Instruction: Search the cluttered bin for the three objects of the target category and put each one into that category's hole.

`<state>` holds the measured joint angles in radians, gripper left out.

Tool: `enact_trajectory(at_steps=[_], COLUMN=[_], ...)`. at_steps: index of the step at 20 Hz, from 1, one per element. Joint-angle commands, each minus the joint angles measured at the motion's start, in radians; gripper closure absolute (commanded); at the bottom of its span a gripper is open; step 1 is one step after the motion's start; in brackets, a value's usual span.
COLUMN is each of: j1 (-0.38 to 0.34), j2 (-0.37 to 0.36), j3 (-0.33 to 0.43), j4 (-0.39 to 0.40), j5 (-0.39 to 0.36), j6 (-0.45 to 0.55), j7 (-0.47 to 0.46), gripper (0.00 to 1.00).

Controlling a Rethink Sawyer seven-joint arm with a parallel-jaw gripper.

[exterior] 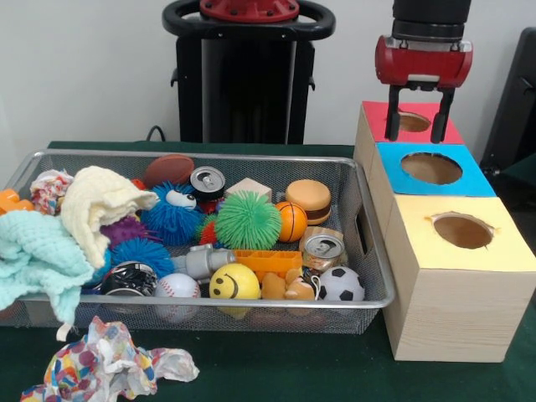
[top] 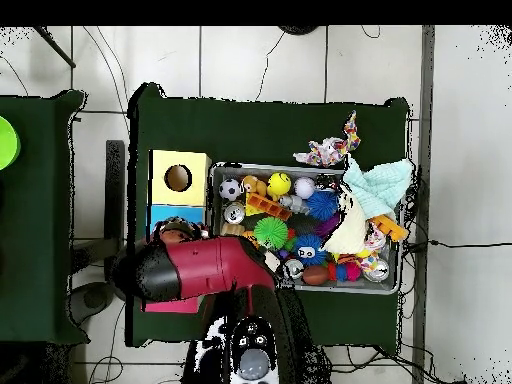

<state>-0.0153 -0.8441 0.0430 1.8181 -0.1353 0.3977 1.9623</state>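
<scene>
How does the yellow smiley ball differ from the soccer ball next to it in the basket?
The smiley ball is plain yellow with a drawn black face; the soccer ball is white with black patches. The smiley ball looks somewhat larger than the soccer ball. The smiley ball sits near the middle of the wire basket's front edge, while the soccer ball lies in the front corner nearest the boxes. Both are round and rest among the clutter.

White wall (exterior: 84, 75), tiled floor (top: 260, 60), green table (top: 270, 120), cables.
</scene>
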Motion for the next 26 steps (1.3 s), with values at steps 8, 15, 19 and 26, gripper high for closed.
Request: enact_trajectory(at_steps=[8, 15, 19, 26], j1=[-0.075, -0.102, -0.101, -0.119], j2=[-0.025, 0.065, 0.094, 0.115], j3=[0.07, 0.035, 0.006, 0.009], j4=[0.077, 0.001, -0.041, -0.077], j5=[0.03, 0.004, -0.001, -0.001], j6=[0.09, 0.066, 0.063, 0.088], j7=[0.04, 0.057, 0.081, 0.064], gripper=[0.0, 0.0, 0.0, 0.0])
